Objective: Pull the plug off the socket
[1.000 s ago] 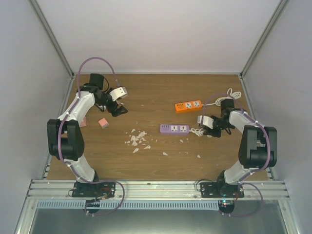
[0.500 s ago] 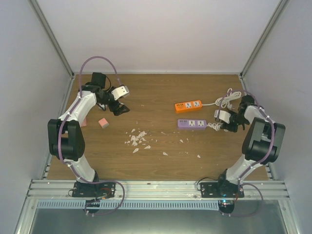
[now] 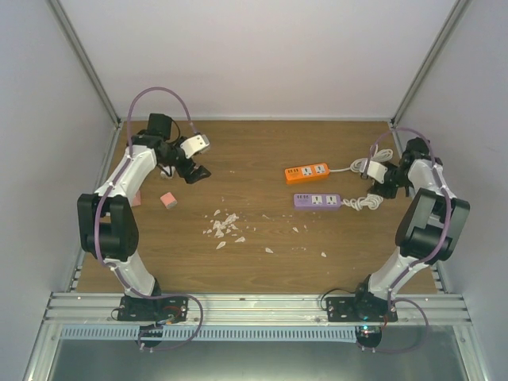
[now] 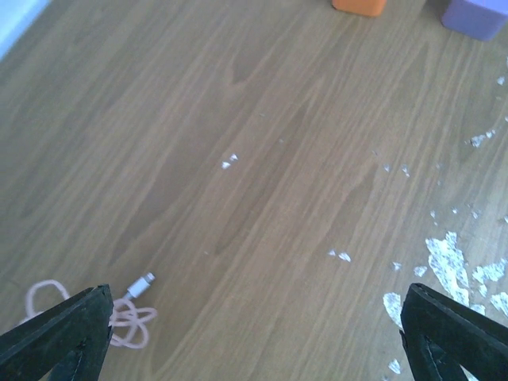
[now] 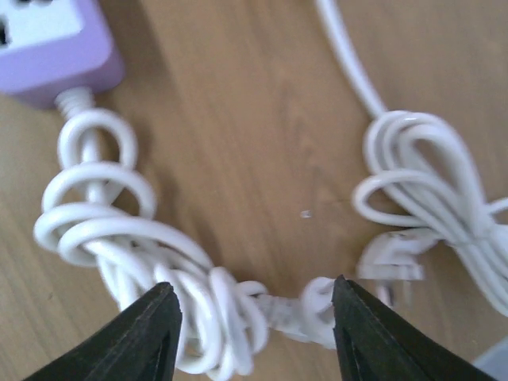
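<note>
The purple socket strip (image 3: 317,201) (image 5: 48,48) lies right of centre, its coiled white cord (image 3: 365,203) (image 5: 143,254) trailing toward my right gripper (image 3: 382,181) (image 5: 254,295). The gripper is open low over the cord's end, a blurred white knot of cord lying between its fingers. A white plug (image 5: 393,262) lies on the wood just past the right finger, beside a second white cord bundle (image 5: 429,182). An orange socket strip (image 3: 306,172) sits behind the purple one. No plug shows in either strip. My left gripper (image 3: 193,168) (image 4: 254,333) hangs open over bare wood at far left.
A pink cube (image 3: 167,199) rests near the left arm. White flakes (image 3: 224,225) (image 4: 452,262) litter the middle of the table. A pink charging cable (image 4: 127,305) lies by my left finger. Grey walls close the table on three sides.
My right gripper has moved right and back, dragging the purple strip and its cord along, and its jaws have opened. The left gripper has shifted slightly backward.
</note>
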Controlling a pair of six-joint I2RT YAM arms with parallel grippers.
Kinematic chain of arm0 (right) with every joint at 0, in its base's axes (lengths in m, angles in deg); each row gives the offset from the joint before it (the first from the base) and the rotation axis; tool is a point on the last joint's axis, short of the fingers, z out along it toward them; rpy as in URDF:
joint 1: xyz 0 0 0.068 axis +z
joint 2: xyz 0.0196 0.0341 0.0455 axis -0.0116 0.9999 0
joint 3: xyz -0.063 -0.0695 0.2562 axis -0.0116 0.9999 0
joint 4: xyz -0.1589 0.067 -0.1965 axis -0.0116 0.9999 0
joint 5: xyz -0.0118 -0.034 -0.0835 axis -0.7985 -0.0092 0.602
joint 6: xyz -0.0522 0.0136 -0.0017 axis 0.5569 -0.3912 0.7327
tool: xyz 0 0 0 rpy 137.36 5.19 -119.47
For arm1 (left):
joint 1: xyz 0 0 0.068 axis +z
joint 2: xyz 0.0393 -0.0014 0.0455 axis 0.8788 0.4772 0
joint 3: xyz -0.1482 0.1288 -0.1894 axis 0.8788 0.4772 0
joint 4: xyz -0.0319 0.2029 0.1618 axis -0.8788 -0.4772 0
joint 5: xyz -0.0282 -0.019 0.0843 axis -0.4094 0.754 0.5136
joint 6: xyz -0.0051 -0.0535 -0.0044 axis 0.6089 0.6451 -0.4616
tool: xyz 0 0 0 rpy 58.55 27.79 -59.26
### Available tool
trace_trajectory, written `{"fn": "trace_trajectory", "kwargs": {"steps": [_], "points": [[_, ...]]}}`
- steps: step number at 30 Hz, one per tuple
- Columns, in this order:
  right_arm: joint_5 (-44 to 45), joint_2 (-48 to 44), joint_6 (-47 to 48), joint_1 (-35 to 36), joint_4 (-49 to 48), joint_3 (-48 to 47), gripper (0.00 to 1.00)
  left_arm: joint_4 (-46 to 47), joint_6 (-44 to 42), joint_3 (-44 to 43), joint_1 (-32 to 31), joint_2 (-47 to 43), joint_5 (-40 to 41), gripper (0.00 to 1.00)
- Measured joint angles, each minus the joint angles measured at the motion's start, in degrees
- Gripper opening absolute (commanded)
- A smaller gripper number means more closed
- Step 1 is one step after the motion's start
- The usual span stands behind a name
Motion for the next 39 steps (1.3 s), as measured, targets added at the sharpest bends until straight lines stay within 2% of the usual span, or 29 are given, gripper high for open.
{"fn": "trace_trajectory", "kwargs": {"steps": [2, 12, 15, 19, 25, 28, 32, 39], "points": [[-1.2, 0.0, -1.1, 0.0, 0.9, -2.7, 0.67, 0.0, 0.8, -1.7, 0.0, 0.3, 0.0, 0.99], [-8.4, -0.1, -8.9, 0.1, 5.6, -13.4, 0.98, -0.1, 6.5, -13.2, 0.9, 1.8, -0.2, 0.99], [-10.9, -1.1, -12.1, 0.7, 6.1, -15.7, 1.00, -0.4, 9.1, -16.8, 2.4, 2.5, -1.0, 0.99], [-14.5, -4.6, -18.3, 2.7, 5.2, -17.1, 1.00, -1.1, 13.2, -21.6, 7.7, 3.7, -3.9, 0.99], [-19.8, -9.2, -30.6, 6.4, 1.6, -17.2, 1.00, -2.4, 18.4, -22.7, 15.6, 3.9, -7.2, 0.99], [-22.9, -11.0, -38.6, 7.0, -2.4, -15.9, 1.00, -1.8, 20.5, -18.3, 17.7, 2.2, -7.6, 0.99], [-25.7, -14.9, -46.9, 7.0, -7.8, -9.0, 1.00, -0.2, 22.3, -8.7, 19.0, -2.6, -6.8, 0.99], [-27.0, -18.8, -54.6, 7.0, -12.8, 3.9, 1.00, 5.9, 25.2, 9.1, 19.3, -14.7, -3.1, 0.99]]}}
